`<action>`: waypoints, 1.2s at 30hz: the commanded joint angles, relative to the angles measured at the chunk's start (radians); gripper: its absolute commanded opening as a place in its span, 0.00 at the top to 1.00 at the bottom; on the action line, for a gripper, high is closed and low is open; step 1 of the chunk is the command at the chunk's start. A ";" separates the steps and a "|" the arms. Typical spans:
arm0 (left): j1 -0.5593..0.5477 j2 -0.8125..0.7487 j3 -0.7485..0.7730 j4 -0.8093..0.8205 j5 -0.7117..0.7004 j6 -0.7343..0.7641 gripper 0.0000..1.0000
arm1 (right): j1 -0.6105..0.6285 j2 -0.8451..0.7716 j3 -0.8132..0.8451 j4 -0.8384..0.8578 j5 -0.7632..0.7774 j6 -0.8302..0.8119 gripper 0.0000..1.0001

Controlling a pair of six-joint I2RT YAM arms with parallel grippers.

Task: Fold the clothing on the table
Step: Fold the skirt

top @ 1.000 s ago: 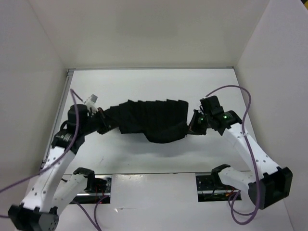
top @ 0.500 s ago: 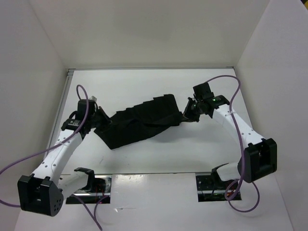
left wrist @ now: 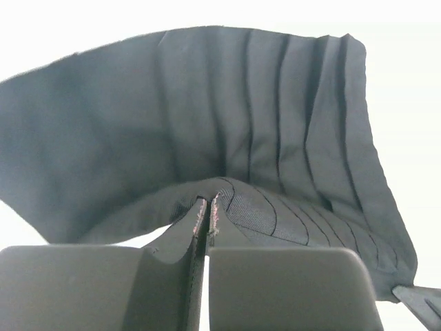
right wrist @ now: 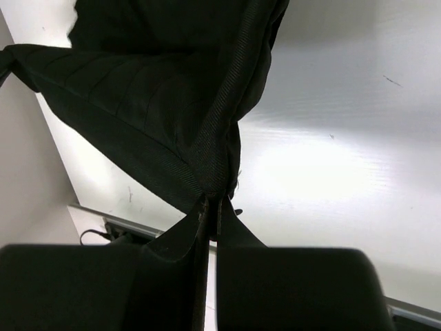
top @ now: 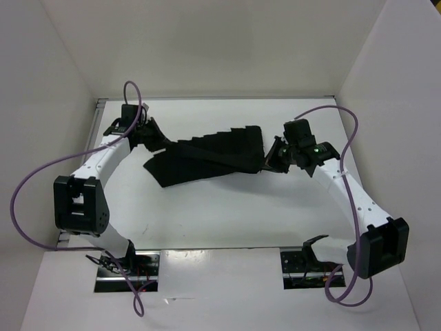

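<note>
Since the earlier frames, the left arm has swung away from the near side and now reaches toward the far left corner, taking its end of the cloth with it. The right arm has shifted only a little.

The white table (top: pixel 220 221) carries the skirt (top: pixel 207 157) across its far half, stretched between the two grippers. The skirt runs from the near left toward the far right. Its pleats show along the far edge, and a broad flap sags toward the near left. Whether that flap rests on the surface cannot be told.

The left gripper (top: pixel 153 138) is clamped on the skirt's left end. In the left wrist view its jaws are pressed together with a thin fabric edge pinched between them, and the pleated cloth fans out beyond the fingertips.

The right gripper (top: pixel 271 162) grips the right end. In the right wrist view its jaws stand almost together around a ribbed band of the skirt. The rest of the cloth spreads away up and to the left, above the bare tabletop.
</note>
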 commanded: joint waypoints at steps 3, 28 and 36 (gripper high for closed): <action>0.030 -0.040 0.000 0.037 0.007 0.058 1.00 | -0.006 -0.076 -0.064 -0.023 0.052 0.027 1.00; 0.030 -0.728 -0.501 -0.253 0.038 -0.141 1.00 | 0.034 -0.065 -0.066 -0.103 -0.072 0.047 1.00; 0.085 -0.620 -0.435 -0.207 -0.063 -0.173 1.00 | 0.034 0.208 0.140 0.043 -0.048 0.001 1.00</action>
